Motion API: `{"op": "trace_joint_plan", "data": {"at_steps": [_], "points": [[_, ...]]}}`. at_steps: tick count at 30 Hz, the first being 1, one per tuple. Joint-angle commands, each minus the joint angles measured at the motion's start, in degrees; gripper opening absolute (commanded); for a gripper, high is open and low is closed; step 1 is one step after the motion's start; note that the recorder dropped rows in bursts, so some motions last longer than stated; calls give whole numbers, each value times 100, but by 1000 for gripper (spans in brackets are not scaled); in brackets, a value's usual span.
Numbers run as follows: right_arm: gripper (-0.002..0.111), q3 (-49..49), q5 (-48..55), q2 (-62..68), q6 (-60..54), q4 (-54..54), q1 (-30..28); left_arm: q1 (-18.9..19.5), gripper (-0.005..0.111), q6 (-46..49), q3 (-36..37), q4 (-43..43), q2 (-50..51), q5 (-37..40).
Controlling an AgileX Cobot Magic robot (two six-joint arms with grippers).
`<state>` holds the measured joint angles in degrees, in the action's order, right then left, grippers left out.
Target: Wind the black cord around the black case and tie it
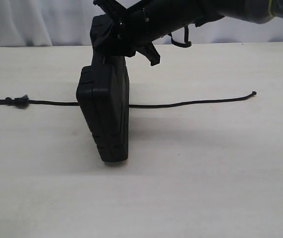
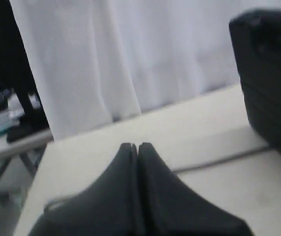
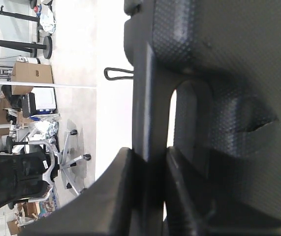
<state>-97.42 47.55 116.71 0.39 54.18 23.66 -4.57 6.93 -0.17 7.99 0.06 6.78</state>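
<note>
Right pincer (image 3: pixel 150 153) clamped on the handle bar (image 3: pixel 147 98) of the black case (image 1: pixel 106 114), which stands on edge, tilted, over the middle of the worktop (image 1: pixel 205 188); the arm (image 1: pixel 191 15) hides its top. The black cord (image 1: pixel 191 103) lies left to right on the worktop, its middle hidden behind the case, its left end cut off past the knot (image 1: pixel 18 101). Left pincer (image 2: pixel 138 146) pressed together, gripping nothing, with the case a blur near it

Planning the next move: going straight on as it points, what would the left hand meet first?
Probably only bare table, then the white curtain; the black case stands off to the side. Depth is unclear.
</note>
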Motion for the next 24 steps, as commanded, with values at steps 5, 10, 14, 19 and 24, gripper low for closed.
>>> {"op": "trace_joint_plan", "data": {"at_steps": [5, 10, 14, 19, 24], "points": [[4, 83, -85, 16, -315, -563, -51, 24, 0, -3178, 17, 142, -6, -4965], [4, 83, 178, -28, -425, -725, -302, 24, 0, -5094, -531, 1802, 892, -4633], [4, 83, 199, -28, -425, -881, -300, 24, 0, -5640, -1332, 3819, 3071, -5508], [4, 83, 199, -28, -425, -881, -300, 24, 0, -5603, -1958, 5416, 5064, -6719], [4, 83, 199, -28, -425, -881, -300, 24, 0, -4569, -2131, 5534, 6704, -7674]]}}
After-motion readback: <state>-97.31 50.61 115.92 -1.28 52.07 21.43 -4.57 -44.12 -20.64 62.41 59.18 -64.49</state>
